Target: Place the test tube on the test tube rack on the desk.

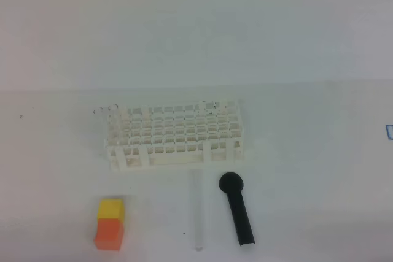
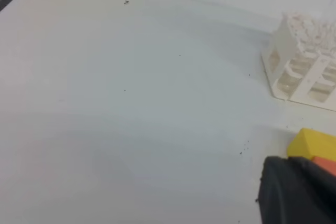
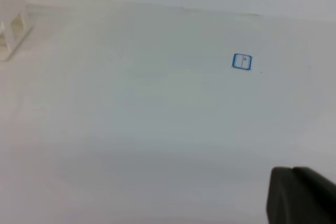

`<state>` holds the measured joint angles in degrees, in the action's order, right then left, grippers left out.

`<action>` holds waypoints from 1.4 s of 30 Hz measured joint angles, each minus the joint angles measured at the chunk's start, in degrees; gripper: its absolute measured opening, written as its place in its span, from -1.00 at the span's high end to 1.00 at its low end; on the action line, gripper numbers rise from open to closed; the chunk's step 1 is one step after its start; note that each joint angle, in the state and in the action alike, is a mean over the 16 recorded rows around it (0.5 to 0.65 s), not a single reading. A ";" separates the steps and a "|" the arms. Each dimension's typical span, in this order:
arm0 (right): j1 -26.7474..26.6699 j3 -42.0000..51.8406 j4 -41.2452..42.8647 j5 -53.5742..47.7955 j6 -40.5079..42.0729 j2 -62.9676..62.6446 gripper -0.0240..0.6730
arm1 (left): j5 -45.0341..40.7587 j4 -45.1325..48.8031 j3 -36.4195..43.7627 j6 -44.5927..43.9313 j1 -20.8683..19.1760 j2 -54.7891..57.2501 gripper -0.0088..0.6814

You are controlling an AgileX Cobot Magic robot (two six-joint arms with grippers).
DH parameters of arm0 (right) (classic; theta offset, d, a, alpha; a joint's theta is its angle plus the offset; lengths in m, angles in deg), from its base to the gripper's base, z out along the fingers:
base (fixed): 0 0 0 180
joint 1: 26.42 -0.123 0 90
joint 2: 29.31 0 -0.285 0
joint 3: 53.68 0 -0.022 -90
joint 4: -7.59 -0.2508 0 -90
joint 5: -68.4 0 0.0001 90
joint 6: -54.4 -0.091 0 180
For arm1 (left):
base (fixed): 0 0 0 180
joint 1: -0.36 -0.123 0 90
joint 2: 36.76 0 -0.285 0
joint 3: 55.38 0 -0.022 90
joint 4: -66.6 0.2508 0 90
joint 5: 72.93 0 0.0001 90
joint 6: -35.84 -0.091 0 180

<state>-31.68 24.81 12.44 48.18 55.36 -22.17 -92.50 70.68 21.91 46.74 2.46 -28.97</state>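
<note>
**Tube flat on the desk**

We see only a dark corner of the left gripper (image 2: 296, 190) and right gripper (image 3: 302, 195); their opening we cannot tell. The test tube (image 1: 198, 210), clear and thin, lies on the desk (image 1: 307, 170) just before the test tube rack (image 1: 175, 133), beside the black stick (image 1: 237, 208).

Lab bench setting, white test tube rack (image 1: 177, 134), clear test tube (image 1: 198, 210), plain white desk (image 1: 307, 200)

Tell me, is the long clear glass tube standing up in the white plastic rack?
No, the long clear test tube lies flat on the white desk, in front of the white grid rack.
</note>
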 joint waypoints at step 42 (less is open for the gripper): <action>0.00 -5.79 -0.96 28.85 -4.18 0.38 0.94 | 27.89 20.69 -10.93 28.10 0.07 1.03 0.98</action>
<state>-31.68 19.02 11.48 77.03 51.18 -21.79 -64.61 91.36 10.97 74.84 2.54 -27.95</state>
